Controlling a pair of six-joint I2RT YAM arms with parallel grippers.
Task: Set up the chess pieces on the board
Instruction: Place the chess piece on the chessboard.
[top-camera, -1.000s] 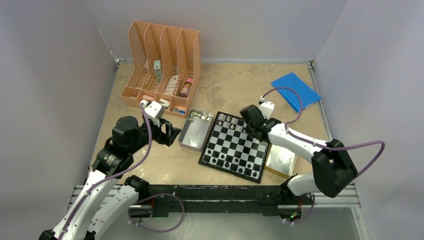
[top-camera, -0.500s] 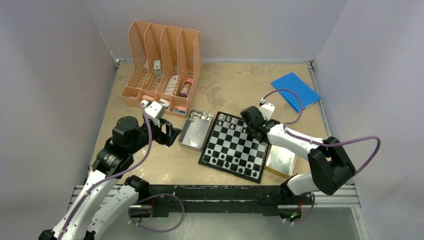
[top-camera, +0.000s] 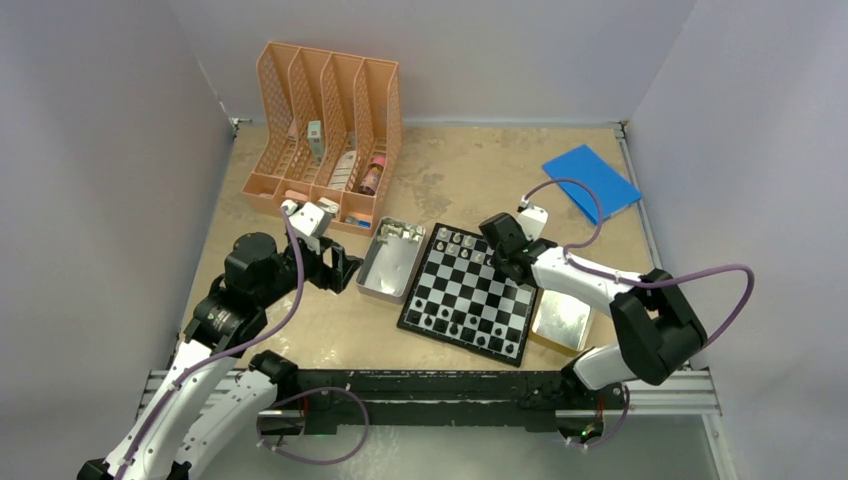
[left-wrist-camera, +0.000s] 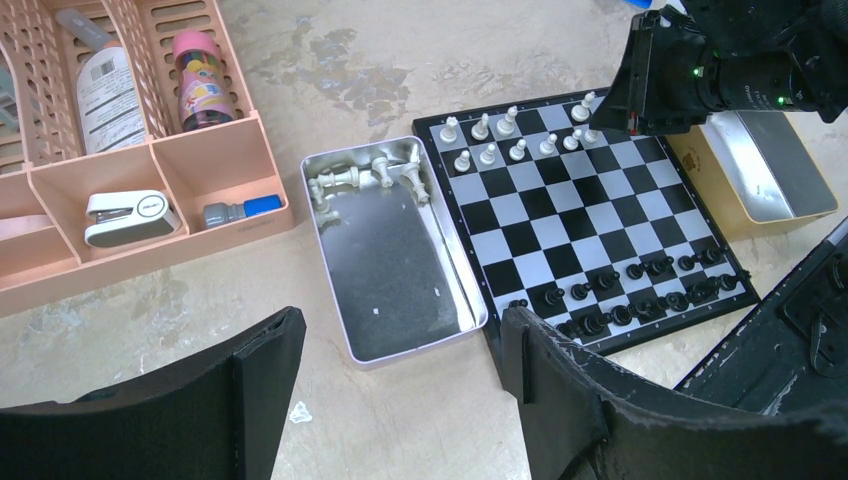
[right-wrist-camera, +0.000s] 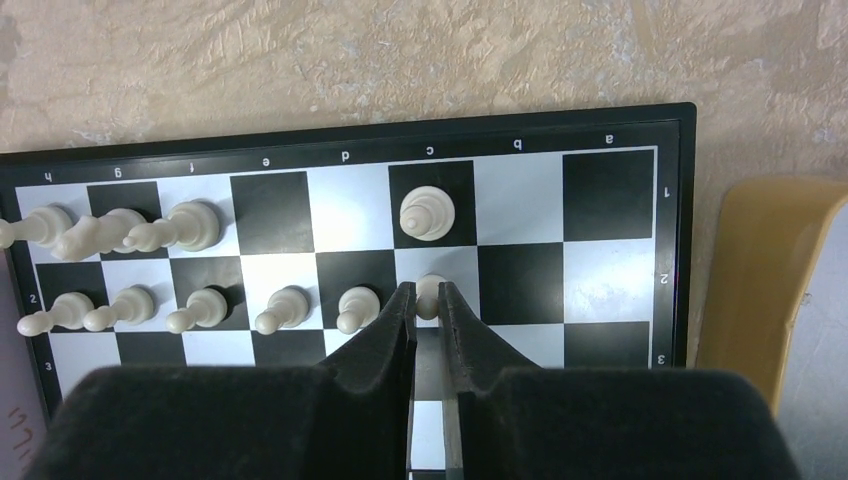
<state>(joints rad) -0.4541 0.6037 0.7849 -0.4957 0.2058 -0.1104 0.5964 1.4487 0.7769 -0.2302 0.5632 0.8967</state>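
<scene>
The board (top-camera: 478, 290) lies mid-table, with black chess pieces (top-camera: 460, 325) on its near rows and white ones (top-camera: 458, 240) along the far rows. In the right wrist view, several white pawns (right-wrist-camera: 200, 305) line row 2 and a white piece (right-wrist-camera: 427, 213) stands on c1. My right gripper (right-wrist-camera: 427, 292) is down at the board (right-wrist-camera: 520, 265), its narrow jaws shut on a white pawn (right-wrist-camera: 431, 290) standing on c2. My left gripper (left-wrist-camera: 400, 340) hangs open and empty over the table left of the board (left-wrist-camera: 590, 215). More white pieces (left-wrist-camera: 365, 178) lie in an open tin (left-wrist-camera: 390, 260).
A peach desk organizer (top-camera: 325, 130) with small items stands at the back left. A second tin (top-camera: 562, 318) sits against the board's right side. A blue flat object (top-camera: 592, 180) lies at the back right. The open tin (top-camera: 388, 260) touches the board's left edge.
The right arm's elbow has shifted slightly left while its gripper stayed at the board's far right corner. The left arm has not moved.
</scene>
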